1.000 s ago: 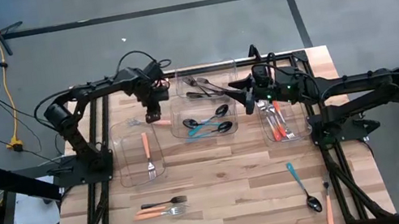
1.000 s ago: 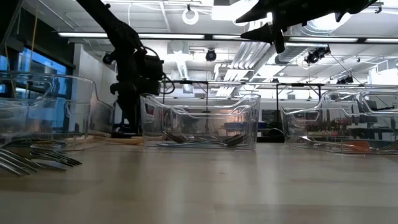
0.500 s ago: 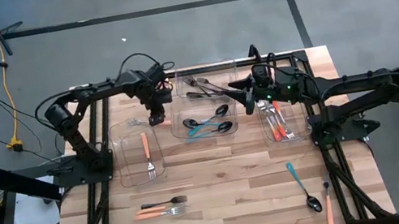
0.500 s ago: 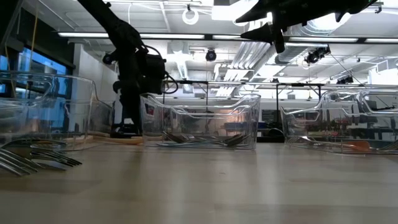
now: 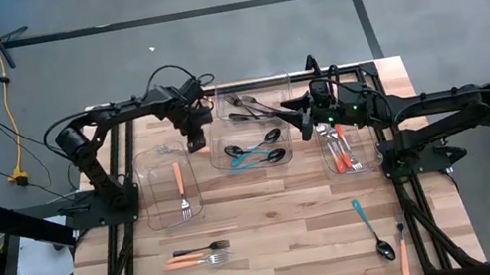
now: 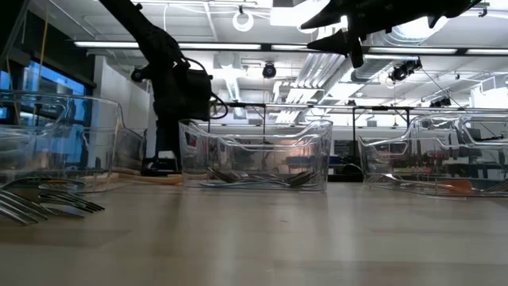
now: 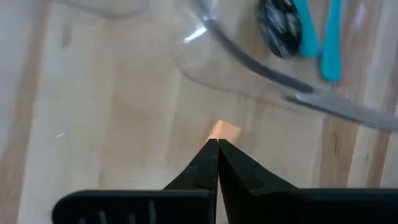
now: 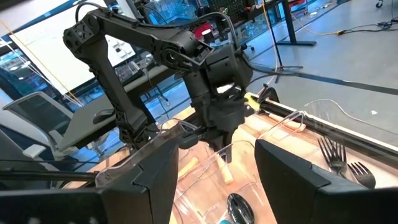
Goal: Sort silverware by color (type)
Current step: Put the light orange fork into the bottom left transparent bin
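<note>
The wooden bench [image 5: 270, 224] is carrying four clear bins. The left bin [image 5: 148, 190] is holding one orange-handled fork [image 5: 180, 189]. The middle bin [image 5: 219, 152] is holding teal-handled spoons [image 5: 257, 150], the far bin [image 5: 285, 80] near the bench's far edge is holding all-black silverware [image 5: 250, 106], and the right bin [image 5: 366, 152] is holding orange-handled pieces [image 5: 339, 151].

The left arm is reaching in from the bench's left edge, its left gripper [image 5: 193, 142] standing at the bench top between the left bin and the middle bin. In the left wrist view its fingers [image 7: 199, 171] are pressing together, and an orange handle tip [image 7: 222, 130] is showing just past their tips; whether that handle is actually pinched between them cannot be told. The right arm is coming in from the right edge, and the right gripper [image 5: 304, 123] is hanging above the far part of the bench between the middle and right bins, jaws part open with nothing between them.

Loose silverware is lying toward the near edge: a black fork [image 5: 202, 248] and an orange-handled fork [image 5: 196, 261] at the near left, and a teal-handled spoon [image 5: 373, 231] beside an orange-handled piece [image 5: 403, 251] at the near right corner.
</note>
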Robot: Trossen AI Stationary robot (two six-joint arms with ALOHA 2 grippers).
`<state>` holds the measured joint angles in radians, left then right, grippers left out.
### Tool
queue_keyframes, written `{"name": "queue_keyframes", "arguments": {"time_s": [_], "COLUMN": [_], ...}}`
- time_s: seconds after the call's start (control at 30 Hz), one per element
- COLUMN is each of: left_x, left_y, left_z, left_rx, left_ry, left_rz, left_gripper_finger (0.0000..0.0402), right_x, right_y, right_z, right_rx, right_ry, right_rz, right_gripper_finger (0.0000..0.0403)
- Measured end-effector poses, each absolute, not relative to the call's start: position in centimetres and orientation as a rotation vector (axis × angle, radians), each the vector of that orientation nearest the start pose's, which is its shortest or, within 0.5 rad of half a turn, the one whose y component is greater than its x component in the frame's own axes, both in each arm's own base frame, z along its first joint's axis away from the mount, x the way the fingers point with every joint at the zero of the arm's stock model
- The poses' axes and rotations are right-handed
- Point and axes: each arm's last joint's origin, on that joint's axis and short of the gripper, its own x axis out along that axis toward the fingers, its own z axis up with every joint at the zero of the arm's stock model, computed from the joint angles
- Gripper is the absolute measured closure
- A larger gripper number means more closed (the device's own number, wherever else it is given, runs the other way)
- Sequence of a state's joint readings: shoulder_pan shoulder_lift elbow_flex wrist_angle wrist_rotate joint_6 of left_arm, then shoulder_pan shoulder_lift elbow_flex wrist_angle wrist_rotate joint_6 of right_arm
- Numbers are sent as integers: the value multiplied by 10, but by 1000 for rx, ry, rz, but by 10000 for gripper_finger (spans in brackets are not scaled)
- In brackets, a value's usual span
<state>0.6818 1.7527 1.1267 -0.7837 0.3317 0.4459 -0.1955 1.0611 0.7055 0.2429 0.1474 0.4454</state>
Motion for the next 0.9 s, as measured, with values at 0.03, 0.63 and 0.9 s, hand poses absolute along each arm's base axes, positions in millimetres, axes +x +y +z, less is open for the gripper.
{"name": "queue_keyframes", "arguments": {"time_s": [0.03,0.63,0.9], "left_x": [251,252,264], "left_y": [195,200,177], "left_z": [174,176,176], "left_rx": [-322,-570,-561], "left_ry": [1239,1172,1226], "left_rz": [32,183,130], "left_gripper_finger": [401,401,401], "right_x": [232,232,232], "right_y": [-50,-50,-50], "right_z": [294,292,292], "right_rx": [443,472,471], "right_ry": [35,54,55], "right_rz": [-362,-369,-369], "right_gripper_finger": [206,206,206]}}
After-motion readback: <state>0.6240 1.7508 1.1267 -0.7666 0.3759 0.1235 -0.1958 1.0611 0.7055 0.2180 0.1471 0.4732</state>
